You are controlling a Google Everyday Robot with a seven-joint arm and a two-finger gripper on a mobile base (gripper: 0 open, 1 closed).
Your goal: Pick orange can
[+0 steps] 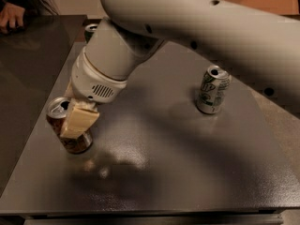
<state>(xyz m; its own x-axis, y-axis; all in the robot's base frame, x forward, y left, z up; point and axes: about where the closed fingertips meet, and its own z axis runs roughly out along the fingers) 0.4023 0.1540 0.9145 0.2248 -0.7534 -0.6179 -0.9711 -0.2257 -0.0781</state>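
Camera view: at the lower left of the frame, the gripper has its fingers closed on the tilted orange can, near the counter's left edge; another can stands upright, well apart, right of centre.

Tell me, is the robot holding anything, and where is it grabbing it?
Can't tell for sure. The gripper sits against the middle of the tilted orange can, near the table's left edge; a real hold isn't visible.

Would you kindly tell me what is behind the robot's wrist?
Only the top of a green can shows; the arm covers its body. The pincer is at the orange can.
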